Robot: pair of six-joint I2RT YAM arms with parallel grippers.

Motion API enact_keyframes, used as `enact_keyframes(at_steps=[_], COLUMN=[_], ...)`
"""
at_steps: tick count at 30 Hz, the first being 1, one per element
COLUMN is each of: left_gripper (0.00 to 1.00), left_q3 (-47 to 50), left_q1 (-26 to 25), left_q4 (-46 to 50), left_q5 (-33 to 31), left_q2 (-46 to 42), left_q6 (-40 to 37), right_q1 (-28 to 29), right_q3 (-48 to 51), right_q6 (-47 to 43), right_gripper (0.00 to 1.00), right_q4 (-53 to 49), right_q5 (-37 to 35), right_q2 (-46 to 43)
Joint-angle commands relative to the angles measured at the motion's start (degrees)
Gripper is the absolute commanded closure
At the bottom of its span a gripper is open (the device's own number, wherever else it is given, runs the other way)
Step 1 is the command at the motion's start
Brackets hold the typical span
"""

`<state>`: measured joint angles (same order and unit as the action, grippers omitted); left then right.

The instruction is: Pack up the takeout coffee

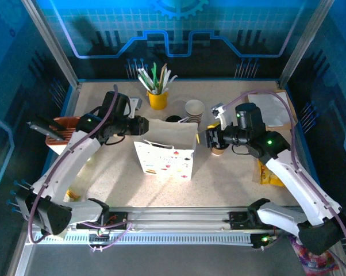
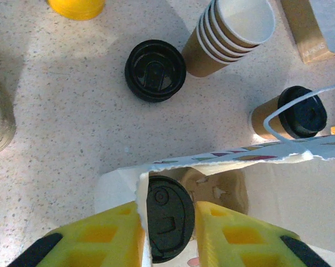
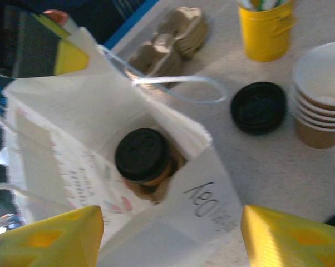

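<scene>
Left gripper (image 2: 168, 208), bottom of its wrist view: jaws partly apart and straddling the torn rim of the white bag (image 2: 301, 189), with a gap showing, so not clamped. Through that gap the first lidded coffee cup (image 2: 166, 214) sits inside the bag, next to a tan pulp tray (image 2: 217, 189). Right gripper (image 3: 172, 217): spread wide with nothing pinched, its fingers (image 3: 50, 236) in the lower corners of its frame and the bag's near wall between them. The same cup stands upright mid-frame, down in the bag. Overhead, the bag is at frame centre, with the left gripper at its upper-left edge and the right at its upper-right edge. The second lidded coffee cup (image 1: 219, 150) stands on the table (image 1: 236, 184) just outside the bag's right edge, under the right gripper. Further up-frame: loose black lid (image 1: 173, 119), stack of lidless cups (image 1: 194, 109), yellow utensil cup (image 1: 157, 100).
</scene>
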<state>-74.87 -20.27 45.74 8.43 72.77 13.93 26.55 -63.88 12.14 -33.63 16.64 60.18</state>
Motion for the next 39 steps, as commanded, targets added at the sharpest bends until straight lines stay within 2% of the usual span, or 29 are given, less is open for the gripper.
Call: enact_keyframes(at_steps=[1,12,16,24,31,39], left_gripper=[0.7,0.67,0.59,0.3,0.23,0.21], left_q3=[-2.75,-15.34,-21.38,-18.54,-14.77,-10.75], left_q1=[0.65,1.77,1.9,1.86,1.97,2.07], left_q4=[-2.25,1.91,4.94,1.92,2.12,-0.26], left_q5=[4.48,4.32,2.57,1.47,0.23,-0.05], left_q2=[1.51,14.0,16.68,7.86,2.62,-0.2], left_q6=[-2.86,-5.58,-5.93,-5.12,-7.15,-8.28], right_q1=[-0.91,-6.9,-9.61,-10.24,-10.02,-9.74], right_q3=[-1.46,-0.61,-2.08,-9.77,-17.18,-24.16], right_q6=[-3.2,-6.12,-7.75,-10.7,-13.99,-16.27], right_gripper=[0.32,0.27,0.23,0.13,0.03,0.01], right_q4=[-2.62,-3.14,-6.89,-17.65,-27.06,-34.18], right_q5=[-10.92,-20.45,-20.35,-17.57,-19.37,-17.95], right_q2=[-0.99,2.78,7.0,19.66,30.14,39.78])
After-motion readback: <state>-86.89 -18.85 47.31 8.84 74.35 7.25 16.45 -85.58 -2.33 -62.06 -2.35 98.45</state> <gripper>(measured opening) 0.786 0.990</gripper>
